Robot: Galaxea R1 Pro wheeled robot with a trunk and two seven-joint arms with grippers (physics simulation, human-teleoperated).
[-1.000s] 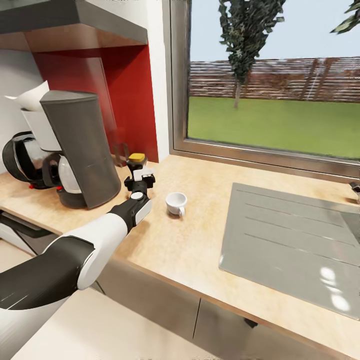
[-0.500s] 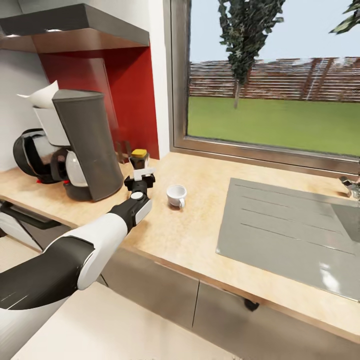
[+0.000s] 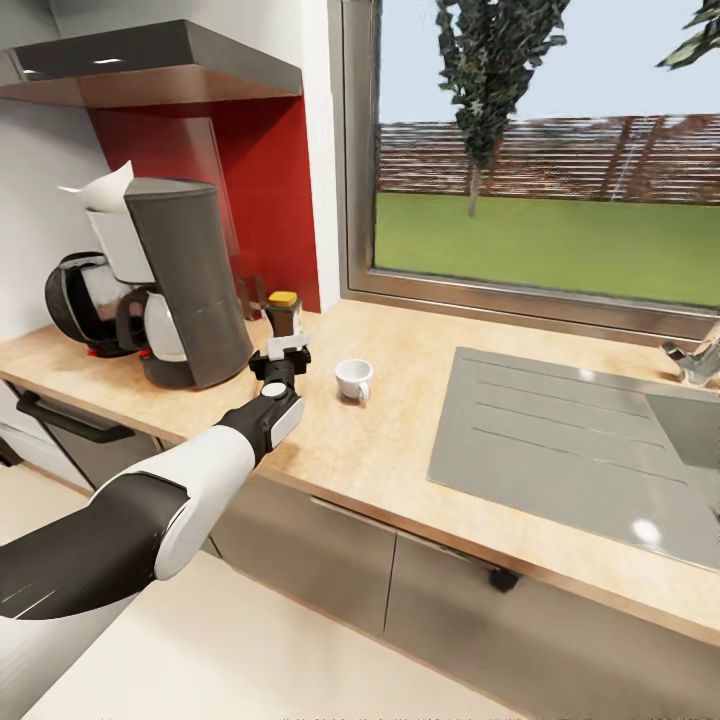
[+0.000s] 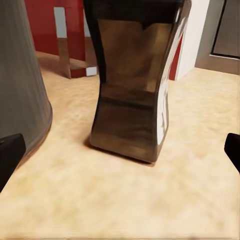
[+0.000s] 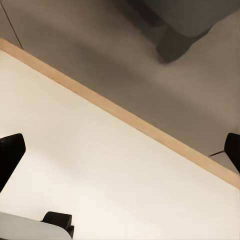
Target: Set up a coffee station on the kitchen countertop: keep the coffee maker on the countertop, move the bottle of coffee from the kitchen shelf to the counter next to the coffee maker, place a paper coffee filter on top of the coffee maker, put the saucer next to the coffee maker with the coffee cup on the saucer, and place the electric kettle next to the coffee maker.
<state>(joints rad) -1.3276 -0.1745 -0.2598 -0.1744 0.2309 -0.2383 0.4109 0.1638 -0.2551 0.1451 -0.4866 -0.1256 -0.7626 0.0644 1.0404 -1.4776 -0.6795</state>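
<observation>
while standing upright on the kitchen countertop, the bottle of coffee between spread, empty left hand fingers

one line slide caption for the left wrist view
Open left gripper facing the bottle of coffee standing on the kitchen countertop beside the coffee maker.

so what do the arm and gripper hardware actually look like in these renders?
The left arm has glossy white shells alternating with black segments; the wrist is black with a white side panel and a round white cap. The left gripper is black with a white bracket. The wrist views show black fingertips. No cables visible.
</observation>
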